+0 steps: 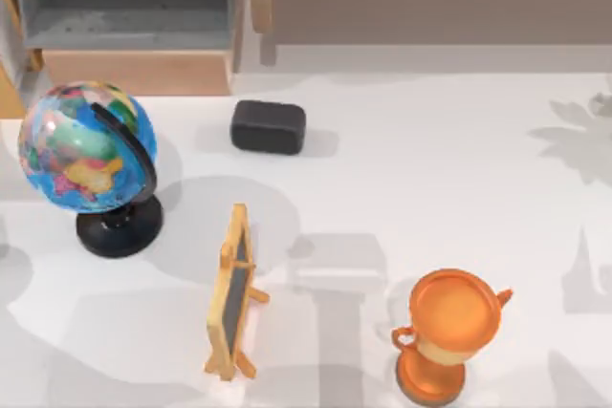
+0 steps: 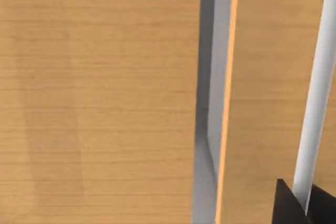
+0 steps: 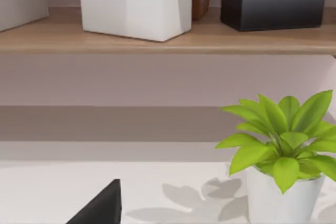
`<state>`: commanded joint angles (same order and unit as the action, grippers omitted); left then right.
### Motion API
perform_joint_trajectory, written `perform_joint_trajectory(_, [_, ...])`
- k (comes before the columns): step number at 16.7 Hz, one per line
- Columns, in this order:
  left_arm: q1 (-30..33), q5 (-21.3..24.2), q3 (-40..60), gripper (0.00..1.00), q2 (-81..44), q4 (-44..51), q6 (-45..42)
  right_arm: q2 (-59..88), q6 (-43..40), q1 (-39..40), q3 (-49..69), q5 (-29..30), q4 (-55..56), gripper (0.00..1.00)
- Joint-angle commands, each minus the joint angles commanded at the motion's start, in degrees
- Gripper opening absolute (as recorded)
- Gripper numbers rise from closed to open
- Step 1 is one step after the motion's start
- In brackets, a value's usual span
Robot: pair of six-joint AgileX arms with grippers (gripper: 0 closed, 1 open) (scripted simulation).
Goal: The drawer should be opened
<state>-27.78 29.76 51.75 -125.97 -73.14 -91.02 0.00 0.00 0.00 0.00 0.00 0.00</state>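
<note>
The left gripper (image 2: pixel 305 207) is up close against wood furniture. In the left wrist view two dark parts of it sit on either side of a pale strip (image 2: pixel 316 93) that runs along a wood panel (image 2: pixel 273 87). Whether they press on the strip or merely flank it cannot be told, so I cannot say if this tool is open or closed.

The drawer (image 2: pixel 210 103) shows just beside that panel as a narrow sliver. It has a plain grey side wall and a thin, saturated orange-tan front edge, and it lies between the panel and a broader wood face (image 2: pixel 100 98).

In the top view a wide grey-lined box (image 1: pixel 134 7) with a paler tan front juts out at 11 o'clock. An orange-tan wood edge (image 1: pixel 8 102) touches the frame at 10 o'clock, and I cannot tell whether it belongs to the drawer.

On the white table (image 1: pixel 430 169) there are:
- a globe (image 1: pixel 84 145) at 9 o'clock
- a black block (image 1: pixel 268 126) toward 12
- a small easel board (image 1: pixel 231 289) at 7
- an orange trophy (image 1: pixel 449 332) at 5

The right gripper (image 3: pixel 100 207) shows as a dark wedge over the table. It touches nothing visible, and its opening cannot be told. It faces a potted plant (image 3: pixel 281 145) and a shelf (image 3: pixel 157 38) carrying a white box (image 3: pixel 134 11) and a black box (image 3: pixel 270 6).
</note>
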Motion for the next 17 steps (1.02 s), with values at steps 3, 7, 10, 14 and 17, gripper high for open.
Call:
perform_joint_trajectory(3, [-2.14, 2.22, -6.02, 0.00, 2.22, -2.93, 0.13, 0.00, 0.00, 0.00, 0.00, 0.00, 0.00, 1.00])
perform_joint_trajectory(7, [-4.23, 4.56, -11.78, 0.00, 4.64, -6.09, 0.10, 0.00, 0.00, 0.00, 0.00, 0.00, 0.00, 1.00])
perform_joint_trajectory(10, [-4.09, 4.45, -11.53, 0.00, 4.42, -5.99, 0.04, 0.00, 0.00, 0.00, 0.00, 0.00, 0.00, 1.00])
perform_joint_trajectory(14, [-6.12, 6.36, -14.61, 0.00, 5.83, -8.13, -0.32, 0.00, 0.00, 0.00, 0.00, 0.00, 0.00, 1.00])
perform_joint_trajectory(17, [-9.08, 9.34, -19.74, 0.00, 7.70, -10.90, -0.45, 0.00, 0.00, 0.00, 0.00, 0.00, 0.00, 1.00])
